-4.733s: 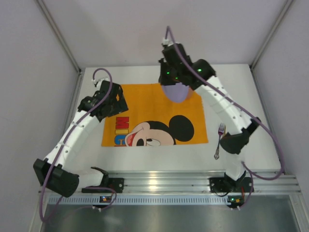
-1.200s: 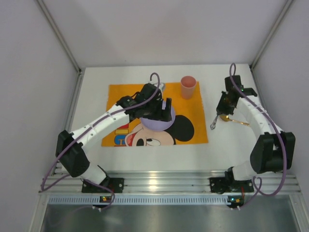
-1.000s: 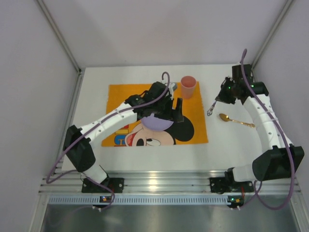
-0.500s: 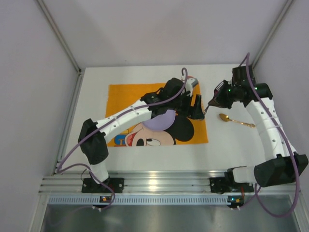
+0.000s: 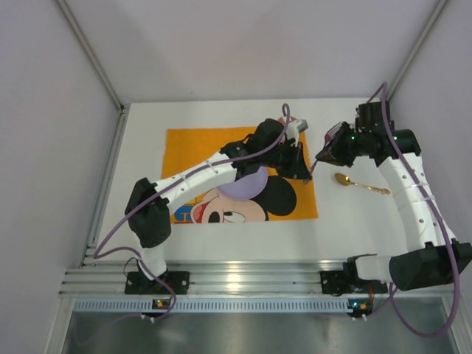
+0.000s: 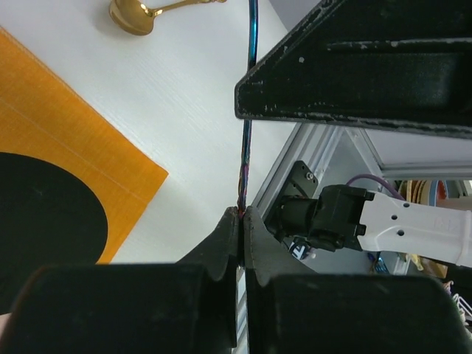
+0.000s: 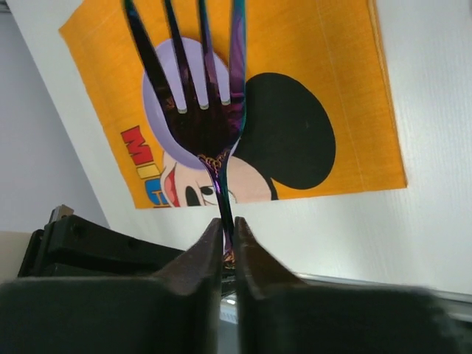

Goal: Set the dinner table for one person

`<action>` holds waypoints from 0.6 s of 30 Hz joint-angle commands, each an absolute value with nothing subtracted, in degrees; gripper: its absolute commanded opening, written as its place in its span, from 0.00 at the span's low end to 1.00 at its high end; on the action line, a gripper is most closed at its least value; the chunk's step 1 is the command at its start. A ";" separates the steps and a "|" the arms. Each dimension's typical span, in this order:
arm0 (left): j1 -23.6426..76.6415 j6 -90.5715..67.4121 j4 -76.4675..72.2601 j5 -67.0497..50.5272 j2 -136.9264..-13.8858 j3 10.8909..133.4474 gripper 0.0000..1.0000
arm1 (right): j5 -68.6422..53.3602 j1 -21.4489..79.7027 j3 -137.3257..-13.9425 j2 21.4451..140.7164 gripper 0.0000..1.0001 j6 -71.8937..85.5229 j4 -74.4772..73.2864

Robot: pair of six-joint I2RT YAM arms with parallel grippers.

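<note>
While both grippers meet above it, the dinner table (image 5: 243,236) lies flat and matte white across the cell, from the aluminium rail (image 5: 243,284) at the near edge to the far wall. An orange Mickey Mouse placemat (image 5: 192,147) lies on its middle, a little left of centre. A lilac plate (image 5: 243,188) sits on the mat, its far side hidden under the left arm (image 5: 192,175). A gold spoon (image 5: 360,184) lies on bare table right of the mat and apart from it, bowl end toward the mat. Above the mat's right edge, toward its far corner, a dark iridescent fork (image 7: 203,129) is held off the table. The right gripper (image 7: 227,225) is closed on the fork's handle, tines pointing back toward that wrist. The left gripper (image 6: 242,215) is also clamped tight on the fork, seen edge-on as a thin dark strip running up from its fingertips. Which part of the handle it pinches I cannot tell.
</note>
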State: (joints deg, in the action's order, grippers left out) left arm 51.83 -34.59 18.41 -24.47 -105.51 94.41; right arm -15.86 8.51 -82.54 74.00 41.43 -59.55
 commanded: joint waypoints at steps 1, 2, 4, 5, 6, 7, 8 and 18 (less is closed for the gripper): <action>51.07 -35.59 14.59 -24.96 -103.45 93.70 0.00 | -23.71 9.23 -83.50 70.58 0.20 44.03 -52.92; 50.02 -35.86 14.24 -24.96 -102.23 90.82 0.00 | -24.17 9.23 -83.76 70.58 0.46 43.86 -52.65; 47.30 -37.08 12.23 -25.84 -97.93 86.59 0.00 | -25.05 9.23 -85.60 70.84 1.00 42.55 -52.12; 46.07 -37.52 11.78 -26.27 -94.60 81.79 0.00 | -25.22 9.32 -86.48 71.36 1.00 42.02 -52.21; 44.66 -37.79 11.60 -27.15 -92.83 79.30 0.00 | -25.40 9.14 -88.31 71.45 1.00 41.58 -52.56; 41.78 -38.14 11.60 -27.59 -90.90 76.75 0.00 | -25.40 9.14 -89.11 71.54 1.00 40.70 -52.73; 40.10 -38.23 11.51 -27.77 -86.70 71.16 0.00 | -25.40 9.14 -89.82 71.63 1.00 40.43 -52.82; 10.74 -35.78 15.98 -35.77 -67.59 44.66 0.00 | -26.63 8.96 -84.56 71.02 1.00 39.11 -53.35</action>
